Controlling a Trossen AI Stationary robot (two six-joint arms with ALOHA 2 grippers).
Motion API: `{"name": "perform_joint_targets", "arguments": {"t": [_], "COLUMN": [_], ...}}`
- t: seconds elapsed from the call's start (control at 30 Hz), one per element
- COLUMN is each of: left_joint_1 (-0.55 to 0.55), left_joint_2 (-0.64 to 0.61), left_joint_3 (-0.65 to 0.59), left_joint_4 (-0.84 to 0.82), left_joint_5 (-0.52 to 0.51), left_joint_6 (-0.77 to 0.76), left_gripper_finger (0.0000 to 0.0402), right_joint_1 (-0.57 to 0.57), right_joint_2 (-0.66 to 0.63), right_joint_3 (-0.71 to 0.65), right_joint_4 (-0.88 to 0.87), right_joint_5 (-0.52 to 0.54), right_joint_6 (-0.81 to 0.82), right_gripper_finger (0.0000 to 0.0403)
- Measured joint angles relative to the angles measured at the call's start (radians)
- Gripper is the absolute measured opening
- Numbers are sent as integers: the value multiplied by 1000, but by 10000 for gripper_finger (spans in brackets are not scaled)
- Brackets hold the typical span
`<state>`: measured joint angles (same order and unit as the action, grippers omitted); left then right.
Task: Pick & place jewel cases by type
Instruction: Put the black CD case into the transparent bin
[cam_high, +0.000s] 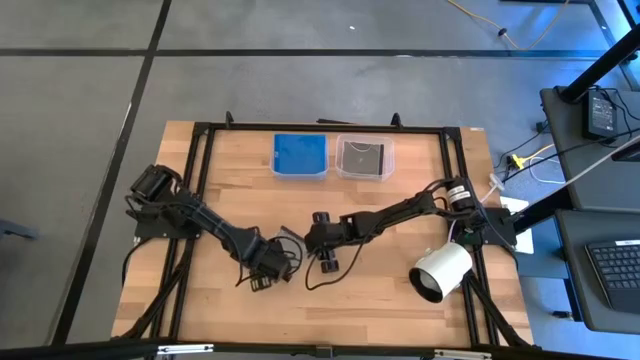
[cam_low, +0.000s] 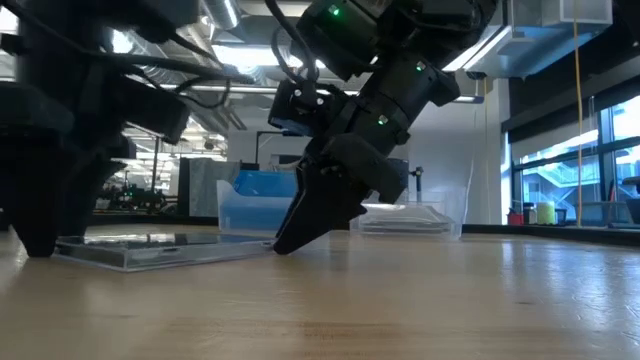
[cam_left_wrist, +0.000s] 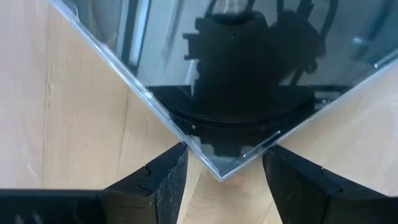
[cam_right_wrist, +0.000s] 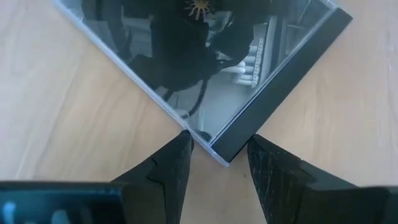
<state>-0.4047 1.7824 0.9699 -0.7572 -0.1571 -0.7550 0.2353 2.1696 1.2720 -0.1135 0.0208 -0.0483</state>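
One jewel case (cam_high: 291, 244), clear with a dark spine, lies flat on the wooden table (cam_high: 390, 300) near its middle; the low view shows the case (cam_low: 150, 248) resting on its underside. My left gripper (cam_high: 268, 268) stands at the case's near-left corner and my right gripper (cam_high: 318, 242) at the opposite corner. Each has its two fingers part open around one corner. At the far edge a tub (cam_high: 300, 156) holds blue cases and a clear tub (cam_high: 365, 157) holds a dark case. My left gripper (cam_left_wrist: 224, 180) points down from above and has one corner of the case between its two fingers. Each finger meets one of the two clear edges (cam_left_wrist: 184, 140) that run to that corner. The case lies flat on the table. My right gripper (cam_right_wrist: 217, 163) slants down from the table's right side and has the opposite corner, at the dark spine's end (cam_right_wrist: 239, 146), between its two fingers. One finger is on the clear edge, the other on the spine. The case stays flat on the table.
A white cylinder (cam_high: 441, 272) lies on the table at the near right, beside the right arm. A black frame (cam_high: 320, 126) runs round the table's far side and both flanks. Bare wood lies between the case and the tubs.
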Motion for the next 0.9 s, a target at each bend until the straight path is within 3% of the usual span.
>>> {"name": "perform_joint_targets", "arguments": {"t": [0.23,0.67,0.73,0.83,0.9], "left_joint_1": [64,61,50,37,36], "left_joint_2": [0,-38,-62,-124,-155], "left_joint_3": [-4,-14,-16,-66,-127], "left_joint_4": [18,49,43,-26,24], "left_joint_5": [92,85,49,-175,-294], "left_joint_6": [75,84,75,37,-32], "left_gripper_finger": [201,201,201,201,200], "right_joint_1": [13,13,13,14,15], "right_joint_2": [-2,-2,-2,-4,-5], "right_joint_3": [0,0,0,0,0], "right_joint_4": [-8,-16,-19,-33,-32], "right_joint_5": [24,23,23,20,9], "right_joint_6": [0,21,23,27,18], "right_gripper_finger": [163,163,163,163,163]}}
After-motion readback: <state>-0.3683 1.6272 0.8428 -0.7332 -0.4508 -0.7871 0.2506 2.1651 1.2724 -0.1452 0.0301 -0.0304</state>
